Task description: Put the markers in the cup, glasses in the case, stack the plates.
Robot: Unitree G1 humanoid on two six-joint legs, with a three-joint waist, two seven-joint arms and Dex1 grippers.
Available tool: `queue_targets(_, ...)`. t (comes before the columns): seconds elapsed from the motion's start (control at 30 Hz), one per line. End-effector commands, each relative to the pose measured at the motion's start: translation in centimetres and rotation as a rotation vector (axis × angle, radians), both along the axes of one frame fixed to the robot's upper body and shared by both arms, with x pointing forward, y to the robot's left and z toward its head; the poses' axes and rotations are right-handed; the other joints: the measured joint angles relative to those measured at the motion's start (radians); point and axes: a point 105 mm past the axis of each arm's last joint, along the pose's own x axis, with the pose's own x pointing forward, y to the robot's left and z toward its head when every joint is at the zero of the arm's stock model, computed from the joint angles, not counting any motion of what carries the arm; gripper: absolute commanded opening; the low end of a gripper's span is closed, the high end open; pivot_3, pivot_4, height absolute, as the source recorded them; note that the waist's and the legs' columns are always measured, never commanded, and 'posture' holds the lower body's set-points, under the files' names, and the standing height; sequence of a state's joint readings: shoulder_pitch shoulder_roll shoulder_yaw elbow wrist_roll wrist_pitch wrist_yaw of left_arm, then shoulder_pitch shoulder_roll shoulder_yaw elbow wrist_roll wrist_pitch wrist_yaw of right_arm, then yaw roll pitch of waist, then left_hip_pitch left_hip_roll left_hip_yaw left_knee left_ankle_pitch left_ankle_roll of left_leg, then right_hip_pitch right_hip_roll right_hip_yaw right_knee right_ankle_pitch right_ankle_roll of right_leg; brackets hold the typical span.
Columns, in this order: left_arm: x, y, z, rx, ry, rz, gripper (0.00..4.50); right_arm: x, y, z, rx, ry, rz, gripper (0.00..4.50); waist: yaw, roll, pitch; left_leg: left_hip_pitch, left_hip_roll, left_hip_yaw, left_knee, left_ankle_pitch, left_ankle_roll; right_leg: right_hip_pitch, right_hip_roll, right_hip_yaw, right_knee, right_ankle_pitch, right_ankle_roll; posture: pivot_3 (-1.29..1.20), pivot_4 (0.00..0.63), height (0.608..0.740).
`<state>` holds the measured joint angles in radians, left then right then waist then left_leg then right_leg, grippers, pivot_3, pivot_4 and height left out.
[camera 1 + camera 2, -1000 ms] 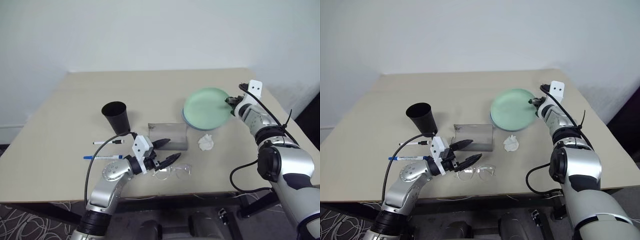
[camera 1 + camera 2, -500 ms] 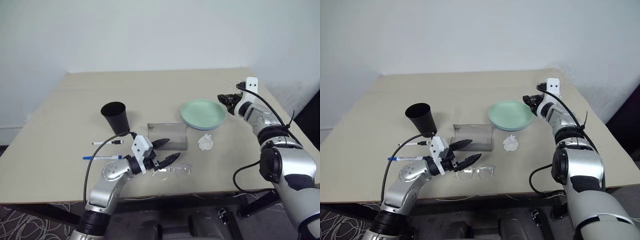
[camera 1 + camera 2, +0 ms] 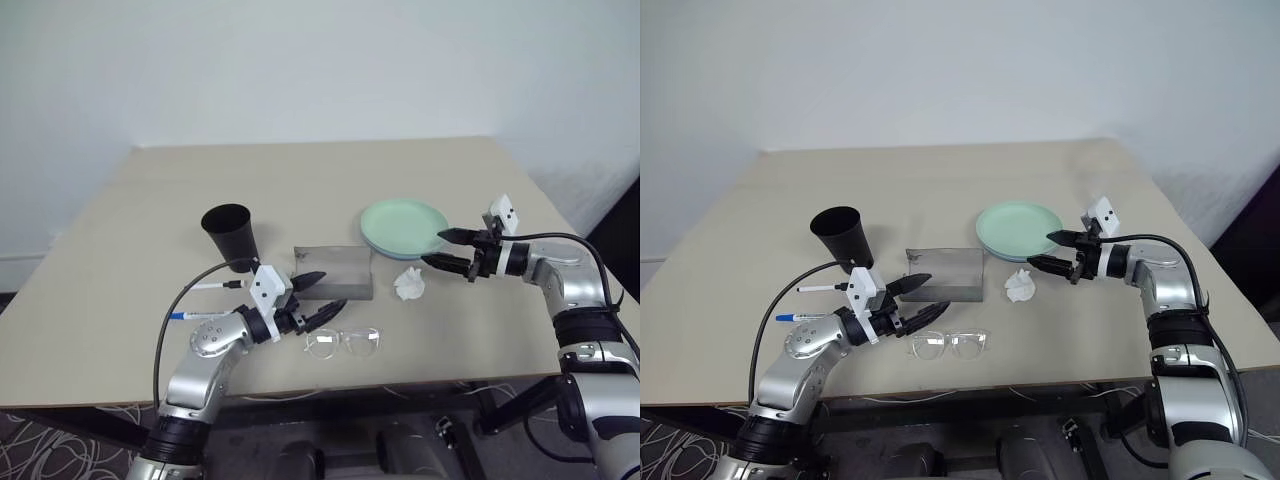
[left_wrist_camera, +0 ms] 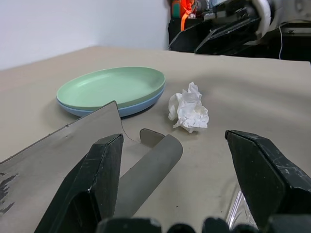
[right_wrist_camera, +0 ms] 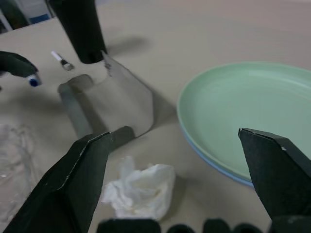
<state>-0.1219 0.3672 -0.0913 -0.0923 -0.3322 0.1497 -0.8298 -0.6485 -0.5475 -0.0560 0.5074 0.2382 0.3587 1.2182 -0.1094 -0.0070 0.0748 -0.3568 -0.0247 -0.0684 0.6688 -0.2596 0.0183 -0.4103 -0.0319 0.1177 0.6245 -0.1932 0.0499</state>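
You had one of the three jobs finished at this point. The mint green plate sat on the light blue plate, whose rim showed beneath it in the wrist views, so I judged the stacking done. Take the grey case as your landmark: the stack lay just beyond its right end, towards the back of the table.

Your right gripper hung just to the right of the stack, well right of the case, with its two black fingers spread wide and nothing between them. Your left gripper hovered just in front of the case, its fingers also parted and empty.

The rest was untouched, by my reading. The glasses lay on the table in front of the case, close to the left gripper but not in it. The case stood with its flap up and nothing visible inside. The black cup stood upright to the left of the case. The black-capped marker lay left of the case, in front of the cup, and the blue-capped marker lay nearer you than that, beside the left forearm.

A crumpled white tissue lay just right of the case.
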Motion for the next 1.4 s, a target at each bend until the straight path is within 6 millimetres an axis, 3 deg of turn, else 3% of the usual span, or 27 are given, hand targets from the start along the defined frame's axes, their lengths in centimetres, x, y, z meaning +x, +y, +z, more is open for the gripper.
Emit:
queue_targets(0.03,0.3,0.3,1.2,-0.014,-0.049,0.004,3.56,-0.9,0.9,0.7,-0.003,-0.020,0.053,4.39,0.003,0.000,0.000,0.000,0.000,0.000,0.000,0.000,0.000,0.000,0.000,0.000,0.000,0.000,0.000,0.00,0.000,0.737)
queue_targets(0.3,0.4,0.2,1.1,-0.014,-0.049,0.006,3.56,-1.2,2.4,-3.1,-0.085,0.039,0.030,4.39,0.003,0.000,0.000,-0.001,0.000,0.000,0.001,0.000,0.000,0.000,0.000,0.000,-0.001,0.000,0.000,0.00,0.000,0.737)
queue_targets(0.47,0.4,0.2,1.1,-0.015,-0.049,0.009,3.56,-0.6,2.5,-4.3,-0.110,0.057,-0.003,4.39,0.003,0.000,0.000,-0.001,0.000,0.000,0.001,0.000,0.000,0.000,0.000,0.000,-0.001,0.000,0.000,0.00,0.000,0.737)
queue_targets(0.57,0.3,0.2,1.1,-0.014,-0.049,0.011,3.56,0.1,2.1,-4.6,-0.132,0.038,-0.042,3.79,0.003,0.000,0.000,-0.001,0.000,0.000,0.001,0.000,0.000,0.000,0.000,0.000,-0.001,0.000,0.000,0.00,0.000,0.737)
queue_targets(0.77,0.2,0.4,1.0,-0.011,-0.048,0.016,3.56,0.2,1.8,-3.8,-0.111,0.022,-0.031,1.72,0.003,0.000,0.000,-0.001,0.000,0.000,0.001,0.000,0.000,0.000,0.000,0.000,0.000,0.000,0.000,0.00,0.000,0.737)
queue_targets(0.8,0.2,0.4,0.9,-0.011,-0.047,0.016,3.56,0.2,1.8,-3.5,-0.102,0.018,-0.024,1.63,0.003,0.000,0.000,-0.001,0.000,0.000,0.001,0.000,0.000,0.000,0.000,0.000,0.000,0.000,0.000,0.00,0.000,0.737)
queue_targets(1.0,0.0,0.2,0.7,-0.012,-0.038,0.013,3.56,1.3,1.7,-0.2,-0.013,-0.052,-0.051,0.02,0.001,0.000,0.000,-0.001,0.000,0.000,0.001,0.000,0.000,0.000,0.000,0.000,-0.001,0.000,0.000,0.00,0.000,0.737)
queue_targets(1.07,-0.1,0.2,0.6,-0.012,-0.036,0.009,3.56,2.2,1.9,2.0,0.049,-0.091,-0.081,0.02,0.001,0.000,0.000,0.000,0.000,0.001,0.001,0.000,0.000,0.000,0.000,0.001,0.000,0.000,0.000,0.00,0.000,0.737)
queue_targets(1.2,0.0,0.1,0.7,-0.012,-0.038,0.004,3.56,3.9,2.3,3.8,0.083,-0.132,-0.145,0.02,0.003,-0.001,0.000,0.000,0.000,0.000,0.001,0.000,0.000,0.000,0.000,0.000,0.000,0.000,0.000,0.00,0.000,0.737)
queue_targets(1.27,0.1,0.0,0.7,-0.011,-0.040,0.002,3.56,5.1,2.6,4.1,0.072,-0.151,-0.199,0.02,0.001,-0.001,0.000,0.000,0.000,0.000,0.000,0.000,0.000,0.000,0.000,0.000,0.000,0.000,0.000,0.00,0.000,0.737)
queue_targets(1.4,0.2,-0.1,0.8,-0.010,-0.044,-0.001,3.56,7.5,3.0,2.8,-0.035,-0.177,-0.321,0.02,0.001,-0.001,0.000,0.000,0.000,0.000,0.000,0.000,0.000,0.000,0.000,0.001,-0.001,0.001,0.000,0.00,0.000,0.737)
